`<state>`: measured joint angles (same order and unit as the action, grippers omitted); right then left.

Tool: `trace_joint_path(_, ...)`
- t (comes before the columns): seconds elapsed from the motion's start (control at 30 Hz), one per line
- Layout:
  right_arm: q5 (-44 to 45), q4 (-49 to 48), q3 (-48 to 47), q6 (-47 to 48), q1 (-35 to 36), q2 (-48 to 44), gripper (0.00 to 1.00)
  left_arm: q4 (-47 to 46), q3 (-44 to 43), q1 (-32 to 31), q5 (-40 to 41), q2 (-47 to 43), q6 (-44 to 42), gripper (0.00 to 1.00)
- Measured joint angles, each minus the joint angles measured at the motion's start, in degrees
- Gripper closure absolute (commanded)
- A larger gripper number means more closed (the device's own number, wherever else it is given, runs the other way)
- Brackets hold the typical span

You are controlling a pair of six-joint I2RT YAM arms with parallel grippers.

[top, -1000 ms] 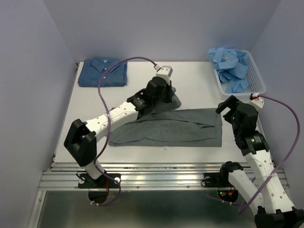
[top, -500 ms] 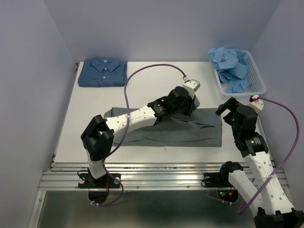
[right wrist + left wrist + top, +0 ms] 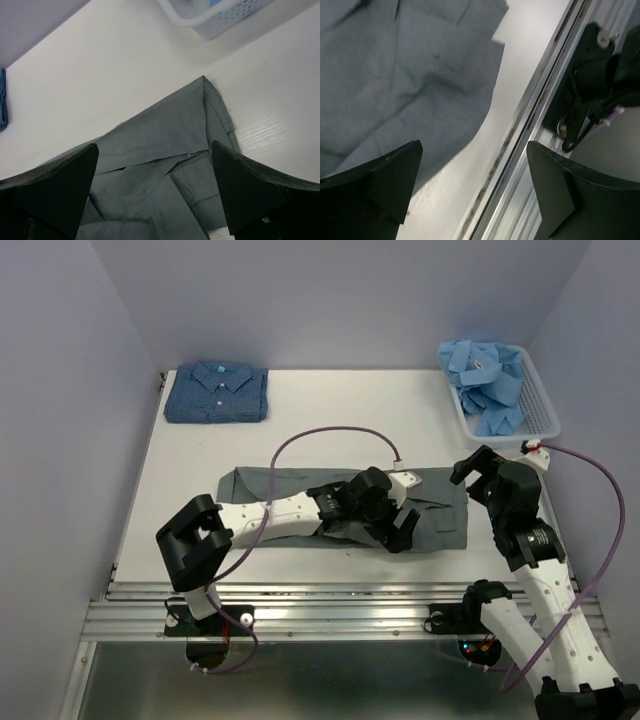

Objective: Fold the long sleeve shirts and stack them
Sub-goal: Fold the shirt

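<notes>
The folded dark blue shirt (image 3: 217, 392) lies well beyond and left of the left hand (image 3: 395, 528), which hangs wide and empty over the near edge of the grey shirt (image 3: 280, 485). It would be best to pinch that hem squarely before folding. The right hand (image 3: 476, 468), also wide, hovers just off the shirt's right end.

White slatted plastic basket (image 3: 543, 408) is parked in the far right corner of the white table (image 3: 330, 410), pretty much beside the lavender wall (image 3: 330, 300). Aluminium rails (image 3: 330, 605) run along the near edge.
</notes>
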<state>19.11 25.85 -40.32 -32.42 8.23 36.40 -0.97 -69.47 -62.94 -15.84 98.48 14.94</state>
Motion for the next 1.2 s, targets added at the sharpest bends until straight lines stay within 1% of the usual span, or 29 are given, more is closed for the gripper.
trace_joint_path(0.1, -3.2, -0.1, 0.1, 0.3, 0.0, 1.3, 0.00, 3.3, 4.2, -0.4, 0.3, -3.0, 0.8, 0.01)
trace_joint_path(0.17, -5.4, -0.6, 0.5, 0.5, 0.0, 3.1, 0.00, 5.4, 5.5, -0.3, 2.7, -5.3, 1.6, 0.01)
trace_joint_path(0.23, -7.5, -1.0, 0.8, 0.7, 0.0, 5.6, 0.00, 7.7, 6.1, -0.2, 7.3, -9.8, 2.5, 0.01)
trace_joint_path(0.3, -9.4, -1.4, 0.8, 0.7, 0.0, 10.3, 0.00, 10.1, 6.1, 0.3, 15.9, -15.6, 4.6, 0.01)
trace_joint_path(0.33, -9.9, -1.6, 0.8, 0.6, 0.0, 12.3, 0.00, 10.6, 6.1, 0.7, 18.6, -17.4, 5.3, 0.01)
trace_joint_path(0.37, -10.6, -1.9, 0.7, 0.7, 0.0, 15.5, 0.00, 11.6, 6.1, 2.4, 22.5, -20.0, 6.9, 0.01)
trace_joint_path(0.43, -11.0, -1.9, 0.5, 0.5, 0.0, 21.3, 0.00, 12.7, 6.2, 8.3, 27.3, -23.8, 10.0, 0.01)
trace_joint_path(0.47, -11.0, -1.9, 0.4, 0.4, 0.0, 23.4, 0.00, 13.0, 6.7, 14.5, 29.1, -25.2, 12.3, 0.01)
trace_joint_path(0.6, -9.7, -1.9, -0.3, 0.5, 0.0, 30.2, 0.00, 14.0, 11.3, 32.3, 33.7, -25.7, 17.4, 0.02)
trace_joint_path(0.67, -7.9, -2.6, -1.5, 0.6, 0.0, 34.1, 0.00, 15.1, 15.3, 38.8, 34.2, -24.1, 18.8, 0.06)
trace_joint_path(0.7, -7.3, -2.8, -2.1, 0.7, 0.0, 35.5, 0.00, 15.4, 16.3, 40.0, 34.0, -23.4, 19.0, 0.09)
trace_joint_path(0.73, -6.3, -3.4, -3.1, 1.0, 0.0, 37.9, 0.00, 15.4, 17.5, 41.5, 32.9, -22.2, 19.2, 0.15)
trace_joint_path(0.77, -5.6, -3.7, -3.9, 1.2, 0.0, 39.5, 0.00, 15.4, 18.2, 42.7, 32.2, -21.1, 19.2, 0.18)
trace_joint_path(0.8, -4.6, -3.9, -5.3, 1.6, 0.0, 41.9, 0.00, 15.5, 18.5, 43.8, 31.2, -19.5, 19.3, 0.24)
trace_joint_path(0.83, -4.1, -4.2, -6.3, 1.8, 0.0, 43.4, 0.00, 15.2, 18.5, 45.1, 30.4, -17.8, 19.3, 0.24)
trace_joint_path(0.97, -2.8, -7.2, -8.7, 3.5, 0.0, 48.6, 0.00, 14.4, 18.3, 48.1, 29.6, -11.6, 19.4, 0.28)
trace_joint_path(1.0, -2.7, -7.9, -9.0, 4.0, -0.1, 49.6, 0.00, 14.2, 18.3, 48.8, 29.2, -10.0, 19.4, 0.35)
trace_joint_path(1.03, -2.6, -8.3, -9.4, 4.2, -0.1, 50.3, 0.00, 14.0, 18.3, 49.2, 28.9, -9.2, 19.4, 0.38)
trace_joint_path(1.1, -2.3, -9.2, -10.7, 5.1, -0.5, 52.6, 0.00, 12.8, 18.3, 50.4, 27.1, -7.3, 19.2, 0.51)
trace_joint_path(1.2, -2.8, -11.2, -11.9, 6.1, -2.0, 55.5, 0.00, 11.3, 18.3, 51.4, 24.9, -6.0, 18.9, 0.57)
